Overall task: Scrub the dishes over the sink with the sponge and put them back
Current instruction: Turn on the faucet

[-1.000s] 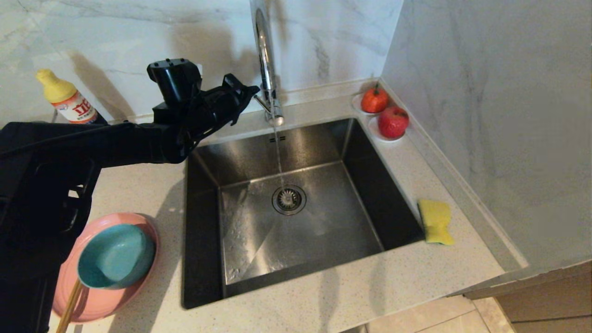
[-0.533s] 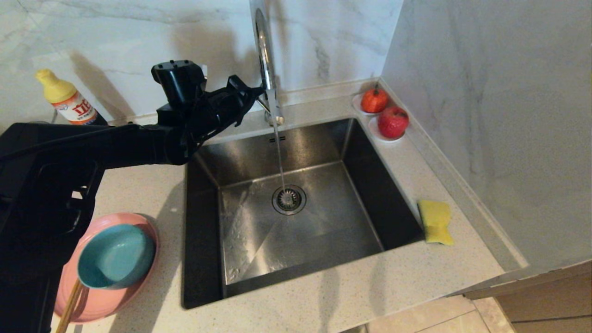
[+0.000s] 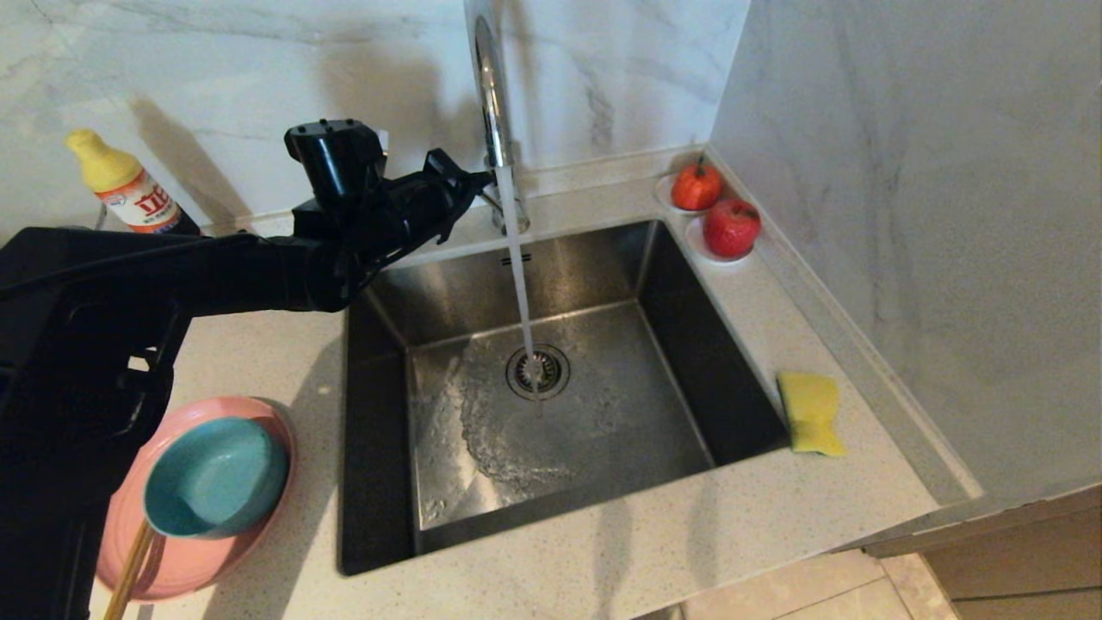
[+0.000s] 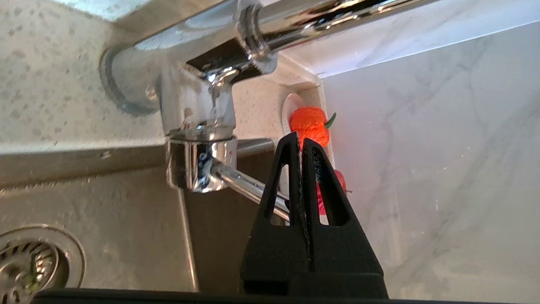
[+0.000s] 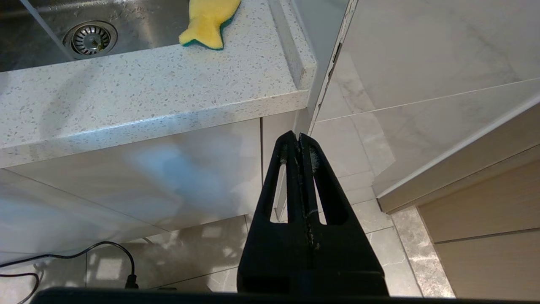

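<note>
We keep left end effector pinched closed, empty, against tap lever at 12 o'clock of sink: water running for scrubbing. Sponge on counter, 3 o'clock; bowl in plate, 8 o'clock. Right end effector closed, parked below counter.

Speckled countertop w/ sponge, pink plate, detergent bottle, inset sink.

Matte black left arm, cylindrical wrist housing, black triangular end effector fingers with cut-outs
</note>
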Tool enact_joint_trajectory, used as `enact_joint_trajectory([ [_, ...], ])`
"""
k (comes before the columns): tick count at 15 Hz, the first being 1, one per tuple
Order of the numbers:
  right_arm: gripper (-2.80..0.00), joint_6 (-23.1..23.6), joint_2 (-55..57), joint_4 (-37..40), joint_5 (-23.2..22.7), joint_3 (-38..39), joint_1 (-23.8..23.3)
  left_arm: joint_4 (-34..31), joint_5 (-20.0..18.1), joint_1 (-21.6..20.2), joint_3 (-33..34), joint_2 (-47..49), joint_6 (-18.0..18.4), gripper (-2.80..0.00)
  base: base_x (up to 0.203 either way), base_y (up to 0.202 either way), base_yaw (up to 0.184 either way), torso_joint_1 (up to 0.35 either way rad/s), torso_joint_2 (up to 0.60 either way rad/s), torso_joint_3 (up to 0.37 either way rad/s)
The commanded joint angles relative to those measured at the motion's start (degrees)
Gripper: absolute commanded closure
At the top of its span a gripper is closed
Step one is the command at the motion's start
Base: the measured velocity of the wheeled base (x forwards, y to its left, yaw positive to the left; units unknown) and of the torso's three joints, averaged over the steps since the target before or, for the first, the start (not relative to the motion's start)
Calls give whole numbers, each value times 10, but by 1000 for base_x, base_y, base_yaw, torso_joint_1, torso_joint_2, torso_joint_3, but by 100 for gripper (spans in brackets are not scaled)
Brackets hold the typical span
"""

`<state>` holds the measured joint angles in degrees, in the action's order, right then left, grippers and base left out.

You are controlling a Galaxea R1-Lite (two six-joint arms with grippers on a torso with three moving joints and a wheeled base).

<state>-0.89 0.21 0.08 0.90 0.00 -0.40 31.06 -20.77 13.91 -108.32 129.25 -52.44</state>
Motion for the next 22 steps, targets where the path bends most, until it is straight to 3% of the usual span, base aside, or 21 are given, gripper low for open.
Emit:
enact_joint_trajectory([
  [1, 0, 0, 0, 0, 0, 0, 0, 3, -1, 1, 15, -15, -3, 0, 0, 0, 0, 0, 0, 0],
  [10, 0, -1, 0, 0, 0, 1, 0, 9, -3, 2, 88, -50, 0, 0, 0, 0, 0, 0, 0, 0],
  [14, 0, 0, 0, 0, 0, 0, 0, 37, -22, 5, 123, -59, -2, 0, 0, 0, 0, 0, 0, 0],
  [18, 0, 0, 0, 0, 0, 1, 0, 39, -21, 5, 117, -58, -2, 0, 0, 0, 0, 0, 0, 0],
  [22, 0, 0, 0, 0, 0, 1, 0, 32, -16, -6, 68, -63, -2, 0, 0, 0, 0, 0, 0, 0],
])
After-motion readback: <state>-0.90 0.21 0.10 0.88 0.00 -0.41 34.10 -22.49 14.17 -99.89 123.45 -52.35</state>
